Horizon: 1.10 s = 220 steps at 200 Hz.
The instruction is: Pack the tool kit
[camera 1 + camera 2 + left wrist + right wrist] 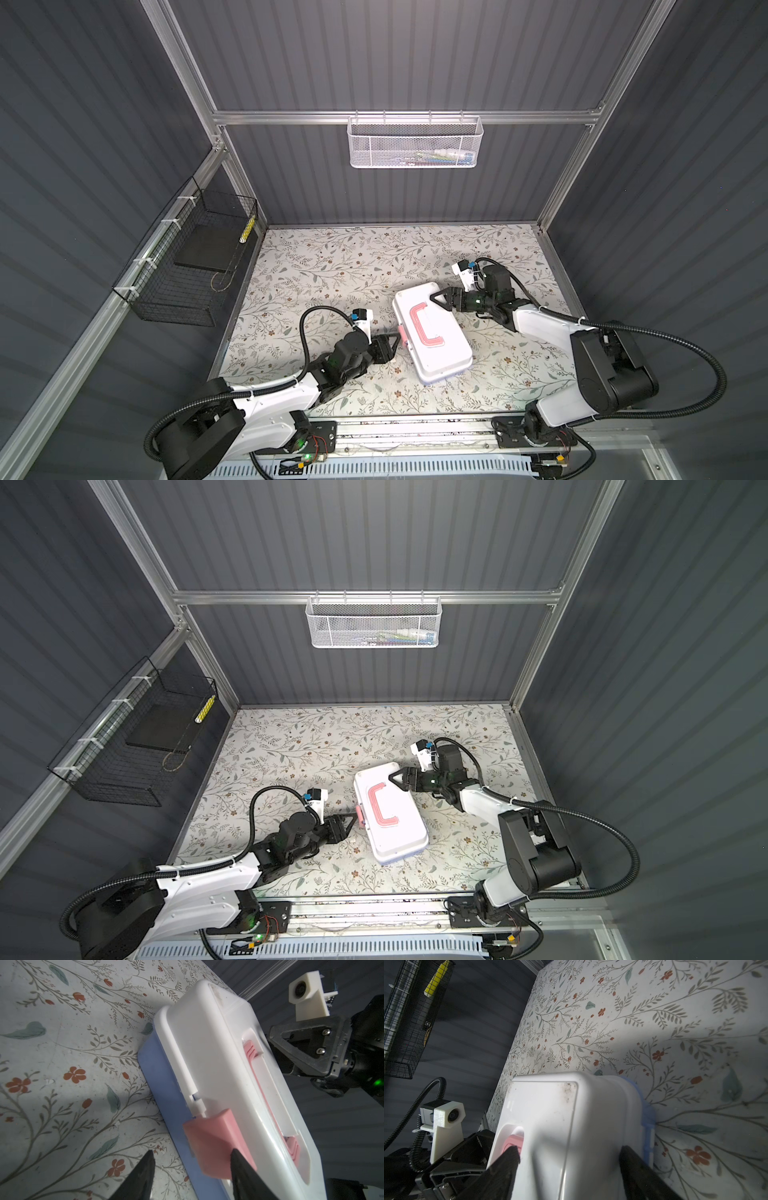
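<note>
The tool kit point(451, 349) point(405, 837) lies closed on the floral mat, its white lid over a light blue body point(164, 1095). A pink handle point(417, 326) lies flat on the lid. My left gripper point(395, 338) point(192, 1154) stands open at the pink latch point(212, 1138) on the box's near-left side. One tip is at the latch and the other hangs over the mat. My right gripper point(434, 296) point(568, 1149) spans the lid's far edge, one finger by the handle's end point(513, 1140), the other against the lid's rear wall. No loose tools show.
A white mesh basket point(415, 141) holding small items hangs on the back wall. A black wire basket point(187, 266) with a yellow piece point(247, 230) hangs on the left wall. Dark ribbed walls close in three sides of the mat point(332, 266).
</note>
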Motion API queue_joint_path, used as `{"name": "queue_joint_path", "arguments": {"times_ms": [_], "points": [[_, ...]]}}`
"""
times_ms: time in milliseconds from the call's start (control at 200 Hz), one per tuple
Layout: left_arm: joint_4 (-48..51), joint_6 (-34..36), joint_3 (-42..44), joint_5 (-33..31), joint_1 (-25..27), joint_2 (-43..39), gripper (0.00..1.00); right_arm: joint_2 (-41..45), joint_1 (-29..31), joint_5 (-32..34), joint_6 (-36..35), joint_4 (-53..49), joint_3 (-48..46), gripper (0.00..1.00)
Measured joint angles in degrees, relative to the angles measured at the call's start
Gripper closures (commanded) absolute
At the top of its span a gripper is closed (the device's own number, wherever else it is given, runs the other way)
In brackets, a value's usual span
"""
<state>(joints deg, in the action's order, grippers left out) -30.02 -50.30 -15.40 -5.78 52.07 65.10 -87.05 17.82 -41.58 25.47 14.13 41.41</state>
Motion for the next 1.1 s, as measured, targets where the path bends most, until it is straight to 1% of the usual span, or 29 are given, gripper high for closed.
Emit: {"name": "queue_joint_path", "arguments": {"times_ms": [100,200,390,566,766,936,1101], "points": [[-0.9,-0.4,0.0,0.9,0.0,0.3,0.44,0.0,0.0,0.0,0.0,0.0,0.0,0.22],[-1.5,-0.8,0.0,1.4,0.0,0.3,0.51,0.0,0.0,0.0,0.0,0.0,0.0,0.22],[-3.2,-0.9,0.0,2.0,0.0,0.9,0.53,0.0,0.0,0.0,0.0,0.0,0.0,0.22],[-6.9,-1.4,0.1,3.0,-0.3,5.5,0.54,0.0,-0.1,0.0,0.0,0.0,0.0,0.22],[-10.7,-2.1,0.2,4.5,-0.4,10.2,0.59,0.0,-0.2,0.4,0.0,0.2,0.0,0.22],[-11.9,-2.5,0.2,5.3,-0.4,10.4,0.72,0.0,-0.2,0.4,0.1,1.1,-0.5,0.22],[-12.7,-2.5,0.2,5.9,-0.4,10.6,0.73,0.0,-0.2,0.4,0.9,4.0,-1.9,0.22]]}}
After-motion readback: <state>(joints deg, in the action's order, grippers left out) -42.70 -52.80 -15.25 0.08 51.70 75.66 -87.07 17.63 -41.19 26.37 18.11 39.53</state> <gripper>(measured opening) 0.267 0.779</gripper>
